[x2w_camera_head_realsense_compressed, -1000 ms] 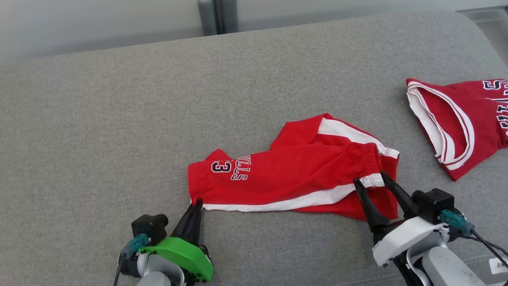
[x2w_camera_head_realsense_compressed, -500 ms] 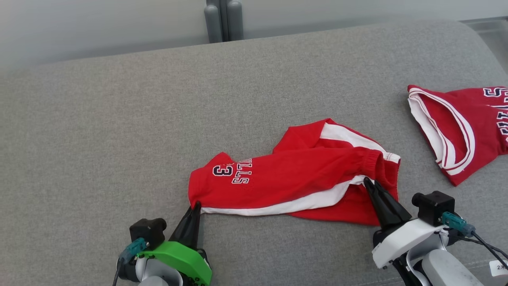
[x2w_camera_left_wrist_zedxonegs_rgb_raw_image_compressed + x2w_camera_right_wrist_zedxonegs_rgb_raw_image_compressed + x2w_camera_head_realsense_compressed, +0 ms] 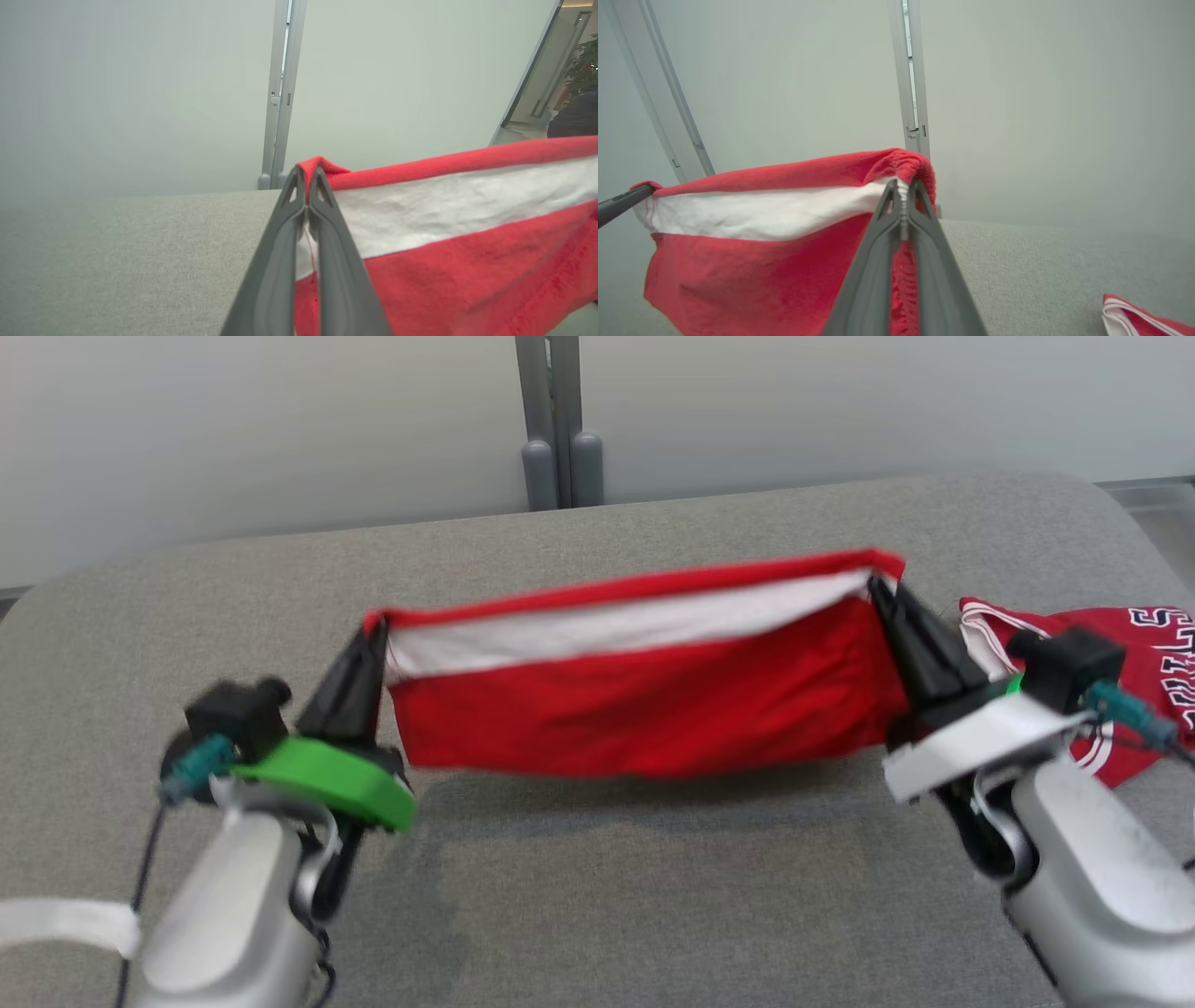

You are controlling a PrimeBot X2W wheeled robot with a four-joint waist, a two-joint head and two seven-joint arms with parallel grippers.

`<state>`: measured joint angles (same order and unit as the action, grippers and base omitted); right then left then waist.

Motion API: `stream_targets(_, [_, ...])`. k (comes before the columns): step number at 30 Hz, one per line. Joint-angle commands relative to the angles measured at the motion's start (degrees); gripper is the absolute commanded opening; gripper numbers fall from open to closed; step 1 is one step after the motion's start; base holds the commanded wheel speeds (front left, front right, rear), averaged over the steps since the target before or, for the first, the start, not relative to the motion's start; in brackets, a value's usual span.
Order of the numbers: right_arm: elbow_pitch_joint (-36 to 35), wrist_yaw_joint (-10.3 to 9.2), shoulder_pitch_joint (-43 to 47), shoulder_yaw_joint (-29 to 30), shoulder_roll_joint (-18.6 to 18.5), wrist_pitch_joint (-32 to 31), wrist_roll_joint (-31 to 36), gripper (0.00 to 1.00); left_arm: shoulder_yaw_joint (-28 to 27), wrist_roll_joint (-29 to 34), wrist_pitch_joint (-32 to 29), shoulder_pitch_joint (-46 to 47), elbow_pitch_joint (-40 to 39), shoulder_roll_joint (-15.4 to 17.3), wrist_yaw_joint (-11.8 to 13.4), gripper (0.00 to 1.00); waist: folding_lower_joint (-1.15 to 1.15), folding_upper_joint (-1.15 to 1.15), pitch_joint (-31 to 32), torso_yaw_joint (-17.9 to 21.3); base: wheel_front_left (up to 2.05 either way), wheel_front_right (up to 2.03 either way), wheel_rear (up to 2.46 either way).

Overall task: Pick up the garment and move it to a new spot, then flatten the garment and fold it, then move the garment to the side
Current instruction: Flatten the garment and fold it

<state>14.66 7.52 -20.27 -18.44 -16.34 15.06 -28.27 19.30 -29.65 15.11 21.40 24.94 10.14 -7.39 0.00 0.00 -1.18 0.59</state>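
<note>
The garment [image 3: 644, 700], red shorts with a white side stripe, hangs stretched in the air between my two grippers above the grey couch seat [image 3: 653, 887]. My left gripper [image 3: 375, 627] is shut on its left top corner; the left wrist view shows the pinched corner of the garment [image 3: 467, 242] at my left gripper [image 3: 307, 173]. My right gripper [image 3: 878, 586] is shut on the elastic waistband corner at the right. In the right wrist view the cloth of the garment [image 3: 752, 261] bunches over my right gripper [image 3: 903, 185]. The shorts' lower edge hangs just above the cushion.
A second red garment [image 3: 1134, 681] with white trim and lettering lies on the couch at the right, just behind my right arm, and shows as the second red garment [image 3: 1139, 319] in the right wrist view. A pale wall with a grey post [image 3: 551, 420] stands behind the couch.
My right gripper closed on the waistband, then both grippers lifted the shorts off the cushion and pulled them taut. The head camera tilted up, shifting the whole picture.
</note>
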Motion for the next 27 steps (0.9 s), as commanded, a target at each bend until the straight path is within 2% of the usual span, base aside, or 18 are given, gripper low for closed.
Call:
stream_targets(1, [0.3, -0.09, -2.4, -0.2, -0.7, 0.1, -0.6, 0.0, 0.5, 0.2, 0.0, 2.9, 0.2, 1.4, -0.1, 0.0, 0.0, 0.0, -0.6, -0.8, 0.0, 0.0, 0.0])
stream_targets(4, [3.4, -0.09, -12.7, -2.4, -3.1, 0.1, -1.1, 0.0, 3.1, 1.0, 0.0, 13.4, 2.7, 5.2, -0.1, 0.0, 0.0, 0.0, -3.1, -1.5, 0.0, 0.0, 0.0])
stream_targets(7, [8.5, -0.1, -24.1, -5.1, -5.0, -0.1, -1.2, 0.0, 5.6, 1.2, 0.0, 24.4, 6.2, 7.6, 0.0, 0.0, 0.0, 0.0, -6.8, -2.2, 0.0, 0.0, 0.0])
stream_targets(8, [12.1, -0.1, -31.6, -6.6, -5.7, -0.7, -1.2, 0.0, 6.2, 0.6, -0.1, 31.6, 9.3, 8.2, 0.0, 0.0, 0.0, 0.0, -9.6, -2.9, 0.0, 0.0, 0.0])
stream_targets(16, [24.7, -0.12, -56.5, -11.1, -7.6, -1.9, 1.2, 0.0, 7.2, 4.5, 0.0, 54.7, 20.0, 7.9, 0.3, 0.0, 0.0, 0.0, -22.3, -6.5, 0.0, 0.0, 0.0])
stream_targets(22, [31.0, -0.11, -67.7, -12.1, -8.1, -0.2, 5.0, 0.0, 5.6, 8.4, 0.1, 62.8, 18.7, 6.2, 1.2, 0.0, 0.0, 0.0, -29.7, -9.0, 0.0, 0.0, 0.0])
stream_targets(27, [30.9, -0.1, -67.3, -12.0, -7.3, 0.1, 6.2, 0.0, 2.8, 10.4, 0.0, 59.5, 15.6, 4.7, 1.2, 0.0, 0.0, 0.0, -33.2, -9.8, 0.0, 0.0, 0.0])
